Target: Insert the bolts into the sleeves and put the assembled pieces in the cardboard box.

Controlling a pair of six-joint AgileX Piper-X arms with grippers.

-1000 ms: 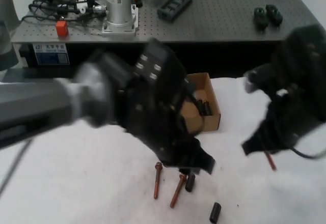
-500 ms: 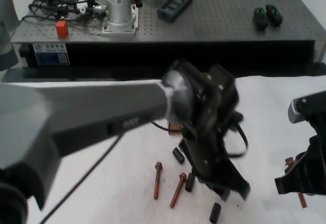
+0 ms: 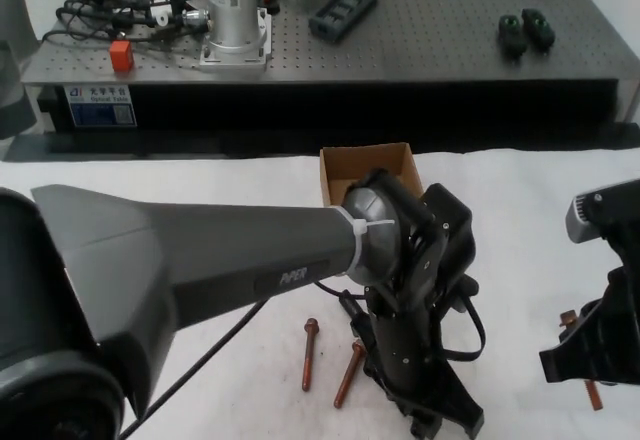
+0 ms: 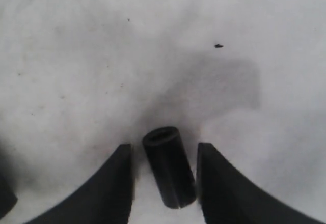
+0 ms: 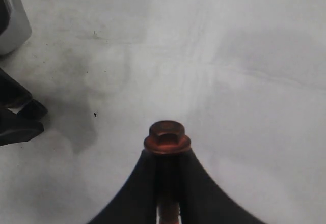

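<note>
From the high view, the left arm (image 3: 200, 260) crosses the white cloth surface (image 3: 180, 180) from its near left corner toward the middle. The left gripper (image 3: 440, 422) points down close to the near edge. The cardboard box (image 3: 365, 168) sits at the far edge of the surface, just behind that arm's wrist and partly covered by it. Two loose bolts (image 3: 311, 355) lie side by side on the cloth, just to the left of the gripper. The right gripper (image 3: 585, 360) hangs near the right edge with the held bolt (image 3: 594, 396) sticking out below it. A stretch of cloth separates the two grippers.

The left wrist view adds what sits under the left gripper (image 4: 165, 147). A black sleeve (image 4: 169, 167) lies on the cloth between its fingers (image 4: 117, 183), which are spread with a narrow gap on each side and are not touching it. The sleeve's open end faces away from the wrist. A dark shape at the picture's corner is too cut off to identify. Beyond the fingertips there is only cloth.

The right wrist view shows the right gripper (image 5: 167, 155) pressed together on the held bolt (image 5: 167, 137). It pinches the shank just below the flanged head, which stands out past the fingertips. Dark parts of the left arm (image 5: 18, 119) sit off to one side, well apart from the bolt, with cloth ahead.
</note>
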